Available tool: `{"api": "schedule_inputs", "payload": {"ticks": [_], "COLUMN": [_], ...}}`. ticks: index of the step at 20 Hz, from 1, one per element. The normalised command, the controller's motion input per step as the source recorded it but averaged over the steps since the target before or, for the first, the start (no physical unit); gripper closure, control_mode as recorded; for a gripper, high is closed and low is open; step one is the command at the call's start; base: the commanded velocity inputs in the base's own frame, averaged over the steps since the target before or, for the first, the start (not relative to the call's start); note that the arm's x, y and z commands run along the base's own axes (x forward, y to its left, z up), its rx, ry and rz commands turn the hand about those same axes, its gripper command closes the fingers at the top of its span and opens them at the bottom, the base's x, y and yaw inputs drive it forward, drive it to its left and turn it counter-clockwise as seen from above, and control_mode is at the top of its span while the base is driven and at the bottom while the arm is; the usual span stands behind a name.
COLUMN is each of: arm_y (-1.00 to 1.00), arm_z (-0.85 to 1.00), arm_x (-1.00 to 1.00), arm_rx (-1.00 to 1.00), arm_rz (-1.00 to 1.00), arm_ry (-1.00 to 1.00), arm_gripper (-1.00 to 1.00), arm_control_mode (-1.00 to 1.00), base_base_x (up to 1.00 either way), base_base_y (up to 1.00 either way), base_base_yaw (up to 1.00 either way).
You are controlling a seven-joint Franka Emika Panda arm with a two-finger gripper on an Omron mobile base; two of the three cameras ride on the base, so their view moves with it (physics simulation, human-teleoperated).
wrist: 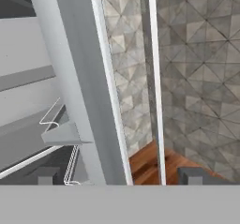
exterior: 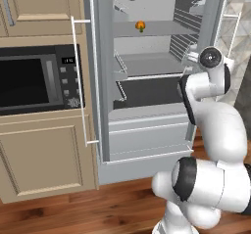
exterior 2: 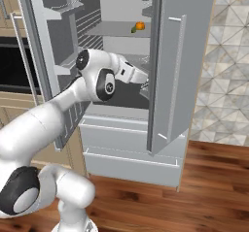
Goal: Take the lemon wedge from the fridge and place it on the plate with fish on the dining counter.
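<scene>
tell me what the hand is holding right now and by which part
Nothing. In the hand view the hand is open, its fingertips standing either side of the fridge door's edge without gripping it. The lemon wedge sits on a shelf.

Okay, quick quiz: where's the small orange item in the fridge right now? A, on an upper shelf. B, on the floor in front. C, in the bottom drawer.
A: the orange item sits on an upper shelf inside the open fridge.
</scene>
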Motion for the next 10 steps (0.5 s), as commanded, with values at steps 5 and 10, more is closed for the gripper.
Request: {"api": "schedule_inputs", "payload": {"ticks": [5, 10], "arm_y": [1.0, 0.52], "arm_z": [0.46, 0.26], "arm_x": [-0.37, 0.22], "arm_rx": [0.0, -0.01], "arm_rz": [0.07, -0.01], "arm_ry": [-0.02, -0.13], "arm_gripper": [-1.0, -1.0], "arm_control_mode": [-1.0, -1.0], "base_base_x": [0.0, 0.0], "base_base_y": [0.0, 0.0], "base_base_yaw": [0.0, 0.0]}}
